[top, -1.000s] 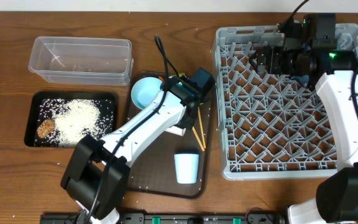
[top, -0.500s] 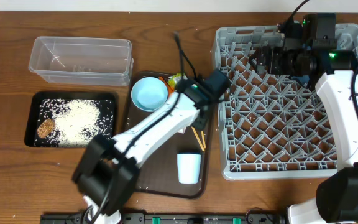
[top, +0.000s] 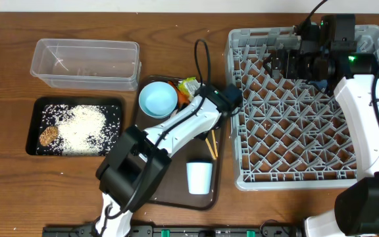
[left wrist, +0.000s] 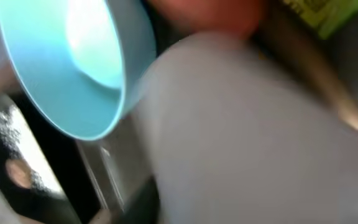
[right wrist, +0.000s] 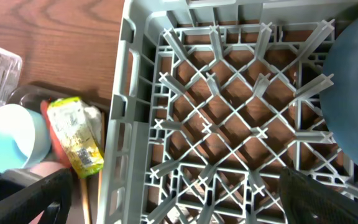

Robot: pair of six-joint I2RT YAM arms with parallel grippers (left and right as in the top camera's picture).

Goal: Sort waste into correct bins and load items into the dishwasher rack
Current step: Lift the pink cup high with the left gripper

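The grey dishwasher rack (top: pixel 295 131) fills the right side. My right gripper (top: pixel 283 62) hangs open and empty over its far left part; in the right wrist view (right wrist: pixel 176 186) its fingers are spread wide, with the big blue plate-bowl (right wrist: pixel 356 93) in the rack at the right. My left gripper (top: pixel 231 99) is low over the brown tray. The left wrist view is blurred: a pale grey shape (left wrist: pixel 247 137) and the light-blue bowl fill it, and the jaws are hidden. The small light-blue bowl (top: pixel 158 99), carrot (top: pixel 174 87), wrapper (top: pixel 188 85), chopsticks (top: pixel 211 145) and light-blue cup (top: pixel 198 176) are on the brown tray.
The clear tub (top: pixel 84 62) stands at the far left. In front of it, the black tray (top: pixel 110 105) holds rice (top: pixel 81 125) and a brown lump (top: pixel 48 135). The dark brown serving tray (top: pixel 170 191) lies against the rack's left side. Stray rice grains dot the table.
My left arm has turned and dipped a little over the brown tray, uncovering more of the carrot and wrapper. The right arm has not moved.
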